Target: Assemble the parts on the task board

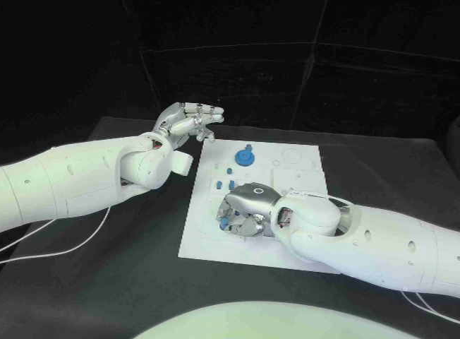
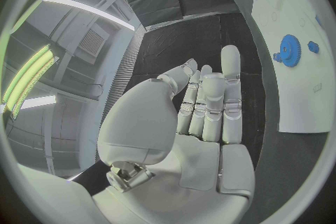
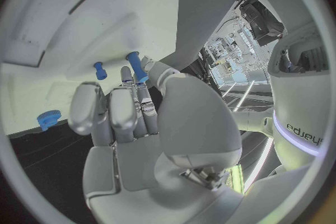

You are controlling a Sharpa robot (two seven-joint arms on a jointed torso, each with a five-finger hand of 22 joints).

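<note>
Right hand (image 1: 252,206) is working palm-down over the near part of the task board (image 1: 204,244), fingers curling toward the plate. In the right wrist view a blue peg (image 3: 136,66) is sitting right at the fingertips (image 3: 126,75). It looks pinched between thumb and a finger, but the contact itself is partly hidden, so I cannot tell whether it is actually gripped. A shorter blue peg (image 3: 100,70) is standing on the board just beside those fingers, apart from them. A small blue toothed piece (image 3: 47,119) is lying near the board edge, off to the side of the curled fingers.

Judgement: the step in hand is picking or seating a peg at the near end of the board. The next move calls for a confirmed pinch, the peg kept upright, and alignment over its hole before any pressing down.

Farther out, a blue gear (image 1: 246,156) is sitting on the far part of the board, well beyond the right hand's fingers. Left hand (image 1: 188,120) is hovering off the board's far left corner, fingers extended side by side, holding nothing, with the gear lying well apart from its fingertips (image 2: 230,56).
</note>
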